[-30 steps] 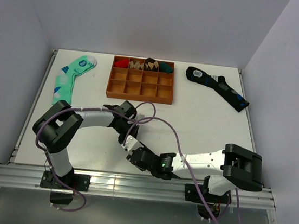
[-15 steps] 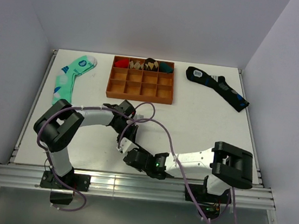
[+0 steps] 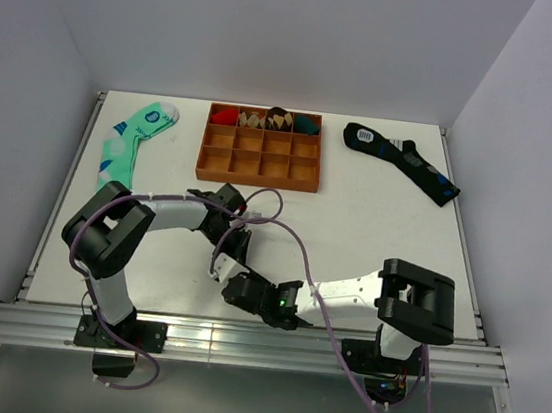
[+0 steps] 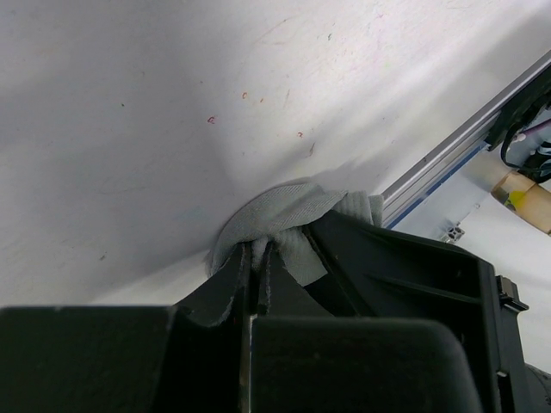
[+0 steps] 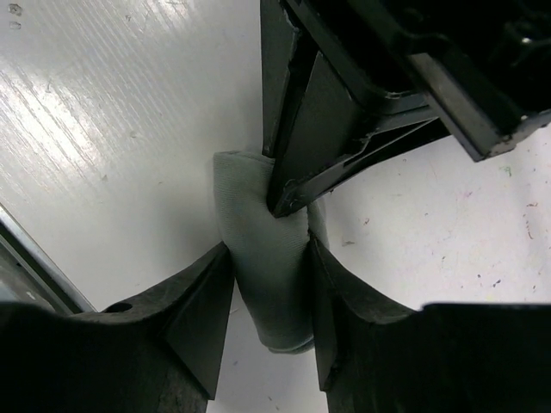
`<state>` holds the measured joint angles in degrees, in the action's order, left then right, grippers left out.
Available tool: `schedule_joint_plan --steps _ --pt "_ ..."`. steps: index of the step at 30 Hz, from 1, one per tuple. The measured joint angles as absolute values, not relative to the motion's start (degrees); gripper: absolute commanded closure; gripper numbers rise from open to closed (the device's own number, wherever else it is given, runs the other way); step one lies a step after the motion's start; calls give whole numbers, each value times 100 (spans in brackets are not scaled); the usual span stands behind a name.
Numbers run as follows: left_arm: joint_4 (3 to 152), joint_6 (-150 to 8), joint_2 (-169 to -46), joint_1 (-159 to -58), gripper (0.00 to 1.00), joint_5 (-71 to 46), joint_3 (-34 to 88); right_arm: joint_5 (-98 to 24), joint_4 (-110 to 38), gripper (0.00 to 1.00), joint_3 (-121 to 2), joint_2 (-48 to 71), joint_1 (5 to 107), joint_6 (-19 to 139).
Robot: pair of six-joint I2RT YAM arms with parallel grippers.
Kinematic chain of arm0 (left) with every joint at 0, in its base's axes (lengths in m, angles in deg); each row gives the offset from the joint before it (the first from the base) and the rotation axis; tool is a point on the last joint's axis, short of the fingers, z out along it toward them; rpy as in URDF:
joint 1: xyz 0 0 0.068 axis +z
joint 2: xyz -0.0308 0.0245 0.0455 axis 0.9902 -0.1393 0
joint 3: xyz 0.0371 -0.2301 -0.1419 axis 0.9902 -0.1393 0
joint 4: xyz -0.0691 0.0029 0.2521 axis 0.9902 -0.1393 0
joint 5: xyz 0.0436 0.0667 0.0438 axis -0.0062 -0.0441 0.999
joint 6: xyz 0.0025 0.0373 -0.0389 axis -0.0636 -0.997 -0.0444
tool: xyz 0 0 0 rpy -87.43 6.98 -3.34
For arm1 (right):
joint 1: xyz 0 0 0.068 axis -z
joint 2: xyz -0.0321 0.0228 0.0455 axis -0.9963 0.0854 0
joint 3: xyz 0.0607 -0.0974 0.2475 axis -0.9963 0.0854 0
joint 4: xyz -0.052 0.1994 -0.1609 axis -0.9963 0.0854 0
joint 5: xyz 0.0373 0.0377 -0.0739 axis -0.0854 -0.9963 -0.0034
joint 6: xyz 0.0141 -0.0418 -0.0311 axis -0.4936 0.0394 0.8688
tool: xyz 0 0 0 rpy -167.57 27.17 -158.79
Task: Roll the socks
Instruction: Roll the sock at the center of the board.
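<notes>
The light-grey socks (image 5: 263, 249) are a small bunched roll on the white table near its front edge. My right gripper (image 5: 269, 288) is closing on the roll, one finger on each side. My left gripper (image 4: 258, 247) is shut on a fold of the same grey fabric (image 4: 280, 205), pinching it from above. In the right wrist view the left fingers (image 5: 297, 146) come down onto the roll's top. In the top view both grippers meet at the front centre-left, left gripper (image 3: 226, 258), right gripper (image 3: 238, 285), and they hide the socks.
A wooden divided tray (image 3: 258, 177) with rolled socks in its back row stands at the back centre. A mint-green patterned sock (image 3: 128, 143) lies back left, a dark navy sock (image 3: 403, 160) back right. The metal front rail (image 3: 240, 338) runs just beyond the grippers.
Both grippers have stayed nearly in place, still at the socks. The right arm's elbow has swung left.
</notes>
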<state>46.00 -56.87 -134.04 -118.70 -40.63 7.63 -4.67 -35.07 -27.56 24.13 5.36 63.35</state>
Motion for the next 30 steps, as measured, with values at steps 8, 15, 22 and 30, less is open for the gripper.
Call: schedule_joint_plan --steps 8,15,22,30 --pt "5024 -5571 -13328 -11697 96 -4454 441 -665 -3442 70 -2845 2474 625 6331" --pt "5841 -5160 -13035 -11503 84 -4755 -169 -1087 -3293 84 -2955 2483 846 6197" --pt "6254 -4587 -12574 -11369 78 -4456 -579 -1417 -3284 93 -3112 2594 1047 5920" --pt "6810 -3761 -12038 -11061 72 -4316 -864 -1603 -3700 100 -3145 2730 1242 5515"
